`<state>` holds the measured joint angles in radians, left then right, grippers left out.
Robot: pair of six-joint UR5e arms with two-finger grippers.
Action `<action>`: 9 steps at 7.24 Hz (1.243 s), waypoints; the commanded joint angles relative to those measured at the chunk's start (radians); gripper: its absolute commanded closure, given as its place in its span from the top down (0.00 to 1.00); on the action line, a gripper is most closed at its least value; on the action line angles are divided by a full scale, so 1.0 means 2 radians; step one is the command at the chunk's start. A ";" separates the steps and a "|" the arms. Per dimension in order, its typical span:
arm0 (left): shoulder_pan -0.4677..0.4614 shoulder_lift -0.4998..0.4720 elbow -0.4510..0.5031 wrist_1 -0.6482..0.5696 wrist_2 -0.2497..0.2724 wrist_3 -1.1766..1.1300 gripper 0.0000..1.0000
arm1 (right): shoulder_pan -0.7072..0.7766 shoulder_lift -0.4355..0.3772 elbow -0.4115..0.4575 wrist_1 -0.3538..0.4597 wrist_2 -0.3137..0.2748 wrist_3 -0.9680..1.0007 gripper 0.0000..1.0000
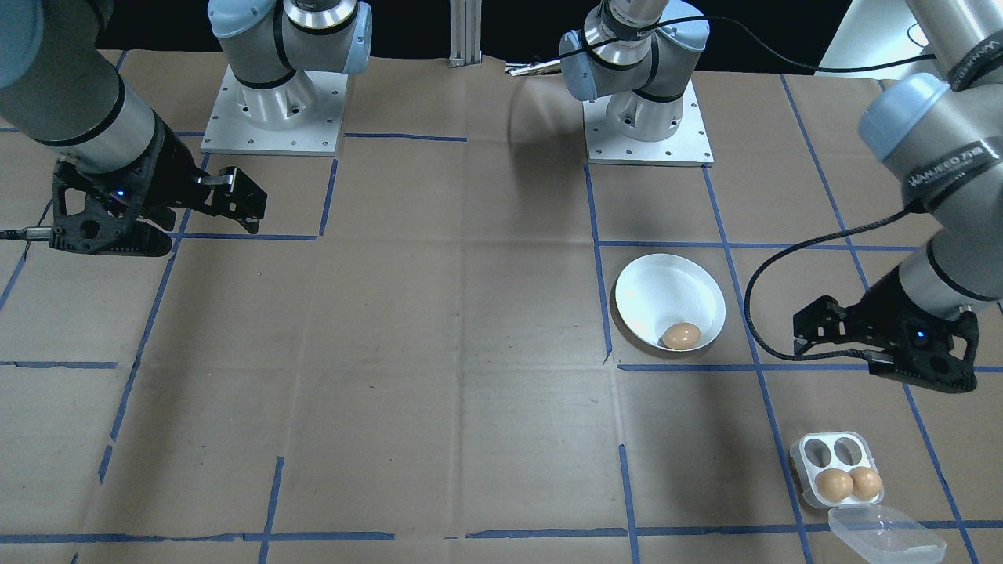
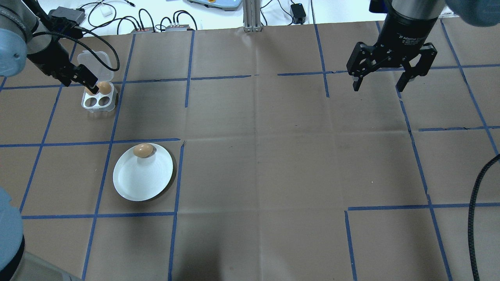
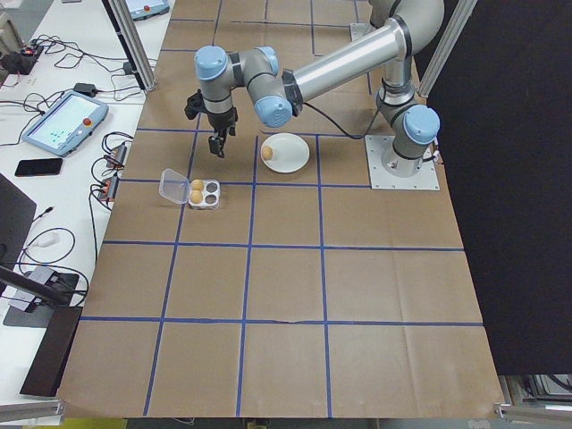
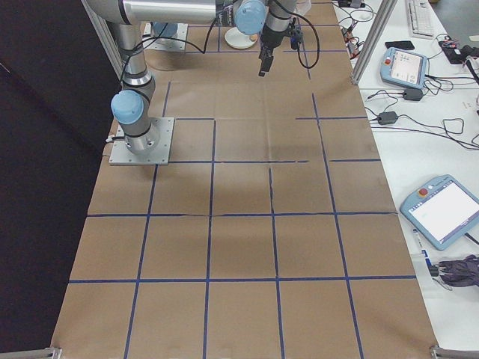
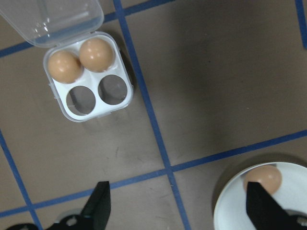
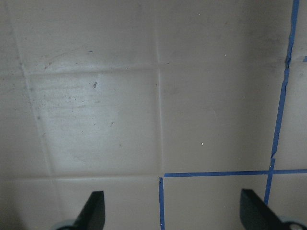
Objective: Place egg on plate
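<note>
My left end effector [image 5: 175, 208] hangs open and empty. I see the egg [image 5: 262, 178] on the plate [image 5: 230, 206] just beside it. My right end effector [image 2: 381, 80] is open too.

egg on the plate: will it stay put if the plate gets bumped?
Probably not. The egg is smooth and rounded, lying loose near the rim of the shallow plate, so it may roll. The shell likely cracks under a hard squeeze.

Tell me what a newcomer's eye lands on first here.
A brown egg lies at the edge of the white plate. Nearby, an open egg tray holds two more eggs beside two empty cups. The left pincer hangs open and empty above the table between plate and tray.
</note>
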<state>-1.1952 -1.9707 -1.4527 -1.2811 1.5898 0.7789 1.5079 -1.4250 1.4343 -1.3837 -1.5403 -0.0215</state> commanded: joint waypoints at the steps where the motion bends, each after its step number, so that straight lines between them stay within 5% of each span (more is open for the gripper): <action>1: 0.006 -0.066 0.077 -0.001 0.023 0.145 1.00 | 0.000 0.000 0.000 0.000 0.000 0.000 1.00; 4: 0.008 -0.123 0.126 -0.001 0.014 0.277 1.00 | 0.000 0.001 0.000 0.000 0.000 0.000 1.00; 9: 0.019 -0.170 0.125 0.022 0.019 0.323 0.99 | 0.000 0.000 0.000 0.000 -0.001 0.000 1.00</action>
<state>-1.1597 -2.2901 -1.2011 -1.2537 1.6266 1.4180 1.5079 -1.4250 1.4343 -1.3836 -1.5404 -0.0215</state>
